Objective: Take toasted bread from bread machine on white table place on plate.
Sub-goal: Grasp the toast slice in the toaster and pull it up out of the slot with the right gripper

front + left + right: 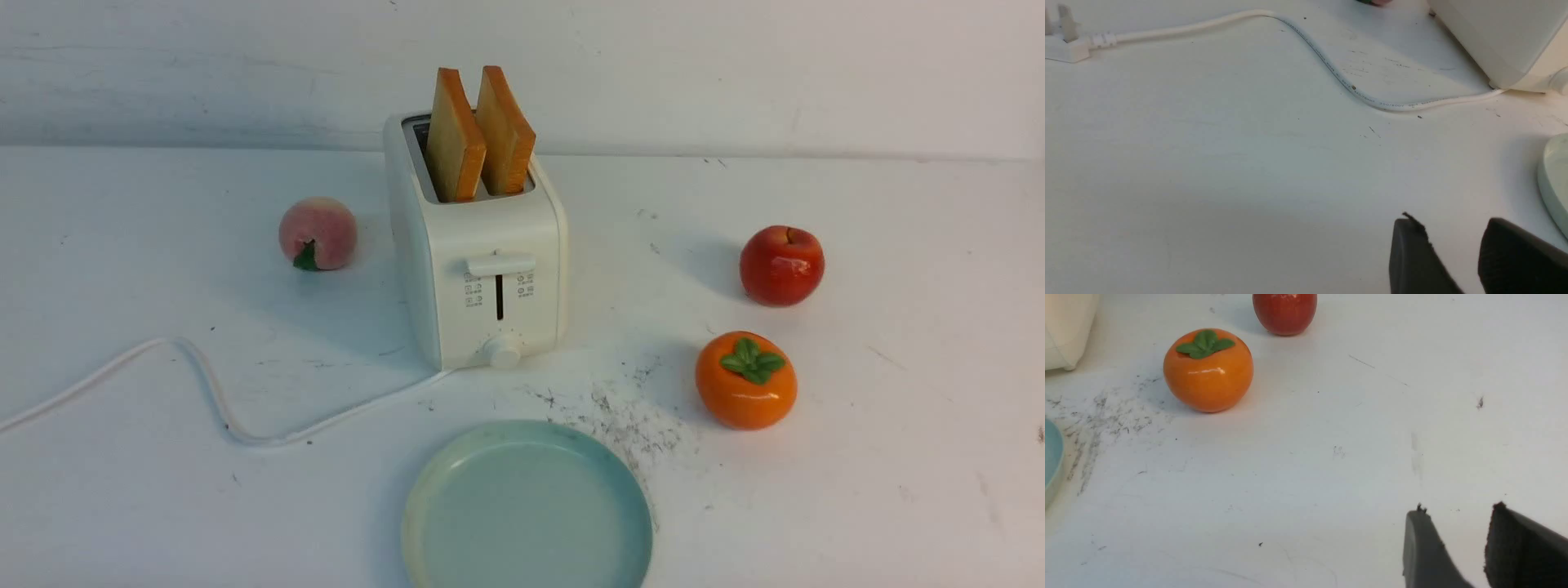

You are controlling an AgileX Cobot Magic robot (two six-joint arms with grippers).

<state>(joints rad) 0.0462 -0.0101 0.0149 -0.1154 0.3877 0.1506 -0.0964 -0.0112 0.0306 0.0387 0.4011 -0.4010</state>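
Note:
Two slices of toasted bread [455, 139] [506, 132] stand upright in the slots of the cream-white bread machine [490, 269] at the middle of the white table [857, 457]. The pale blue-green plate [526, 508] lies empty in front of it. Neither gripper shows in the front view. My left gripper [1449, 222] is open and empty above bare table, with the toaster's corner [1506, 45] and the plate's rim [1553, 179] to one side. My right gripper [1457, 510] is open and empty above bare table, away from the plate's edge [1051, 465].
A toy peach [317, 233] sits left of the toaster. A red apple [781, 265] and an orange persimmon [745, 379] sit to its right. The white cord [204, 384] snakes left to a plug [1065, 45]. Dark scuffs [637, 416] mark the table by the plate.

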